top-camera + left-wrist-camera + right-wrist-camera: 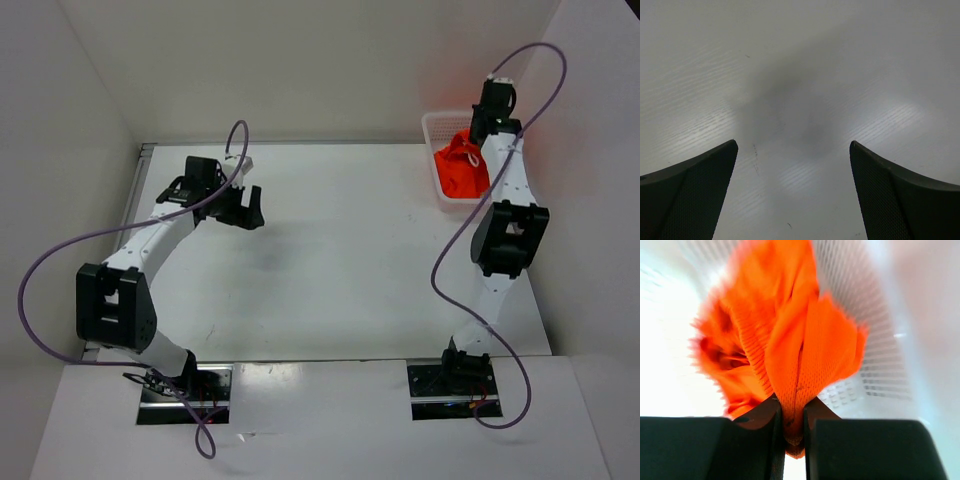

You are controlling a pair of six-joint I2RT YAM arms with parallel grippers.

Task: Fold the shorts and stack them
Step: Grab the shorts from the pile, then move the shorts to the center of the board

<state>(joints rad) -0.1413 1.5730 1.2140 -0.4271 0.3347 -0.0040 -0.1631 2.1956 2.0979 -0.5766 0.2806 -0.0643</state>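
Squarely in right gripper (794, 426): pinched shorts (790, 340) fold, rest bunched inside basket (880, 355).

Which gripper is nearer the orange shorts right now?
Right. The right gripper is pinching a fold of the shorts in the basket; the left gripper hangs open over the table, far across.

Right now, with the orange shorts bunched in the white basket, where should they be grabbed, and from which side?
Grip a raised fold at the top of the shorts, coming from above: they sit heaped in the basket, whose mesh walls block the sides. The right tool pinches such a fold.
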